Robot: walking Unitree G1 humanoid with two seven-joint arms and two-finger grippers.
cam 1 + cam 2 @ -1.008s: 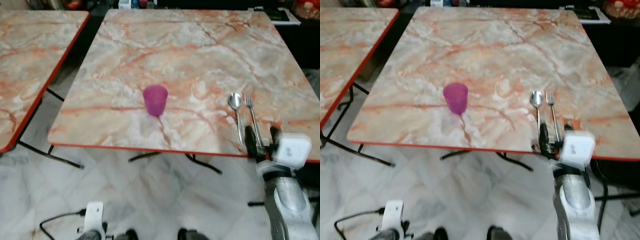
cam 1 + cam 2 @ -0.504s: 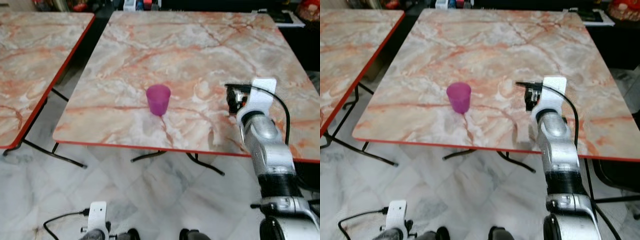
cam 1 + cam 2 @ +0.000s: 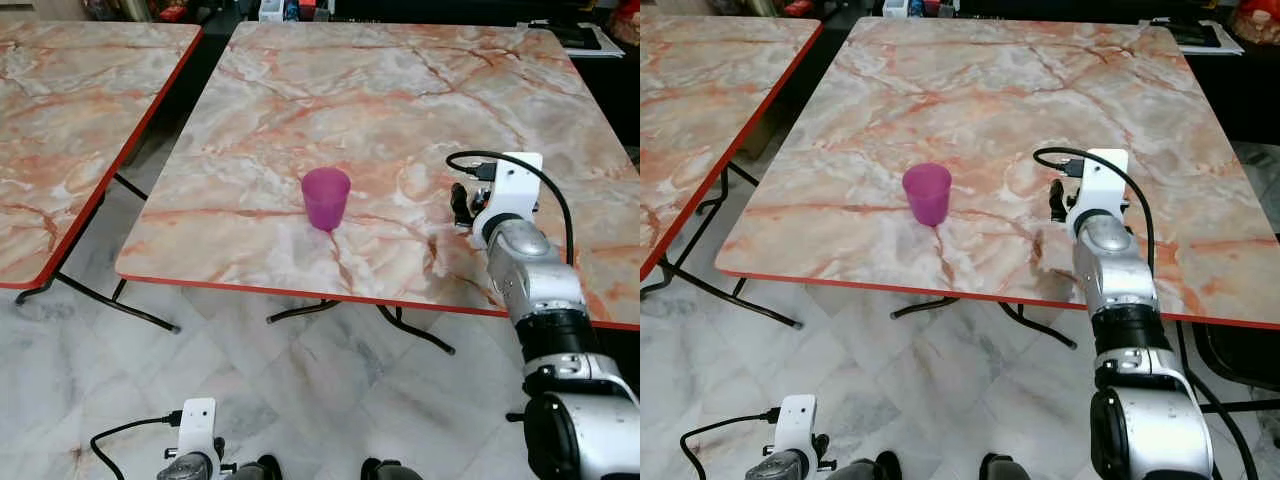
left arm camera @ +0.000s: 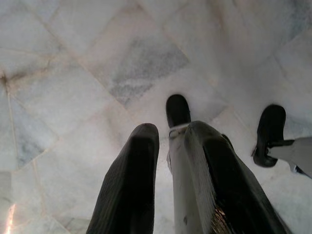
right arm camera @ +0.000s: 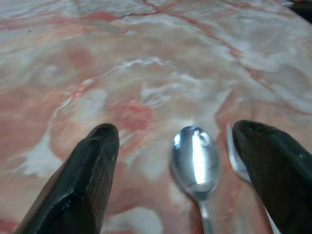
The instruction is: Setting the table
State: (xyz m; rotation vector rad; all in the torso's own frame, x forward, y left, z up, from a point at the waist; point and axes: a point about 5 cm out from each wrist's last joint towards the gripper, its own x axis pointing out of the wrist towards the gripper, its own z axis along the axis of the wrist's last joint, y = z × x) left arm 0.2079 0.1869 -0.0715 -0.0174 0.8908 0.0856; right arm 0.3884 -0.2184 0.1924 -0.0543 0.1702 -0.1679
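A marble-patterned table [image 3: 300, 80] with a red edge stands on a pale tiled floor [image 3: 300, 400], and a second table [image 3: 60, 120] of the same kind stands off its left edge, with a gap between them.

A purple cup [image 3: 326, 198] stands upright on the table, a little left of the middle and fairly near the front edge.

The right gripper [image 5: 187, 170] is out over the table, near the front right corner, at the end of the silver right arm [image 3: 535, 290] that reaches in across the front edge. A black cable [image 3: 520, 165] loops over its white wrist housing. Its two black fingers [image 5: 83, 180] are spread wide and grip nothing.

In the right wrist view a spoon [image 5: 196, 165] lies on the tabletop between the spread fingers, bowl up and shining. Just beside it a fork [image 5: 236, 161] lies against the inner side of one finger, which hides most of it; whether they touch is hard to tell. In the head views the arm covers both.

The left gripper [image 4: 170, 141] hangs low over the floor. Its fingers stand close together with a narrow gap between them, and a pale strip shows in that gap; what it is I cannot tell. Beyond the fingers the robot's dark feet [image 4: 178, 109] rest on the tiles.
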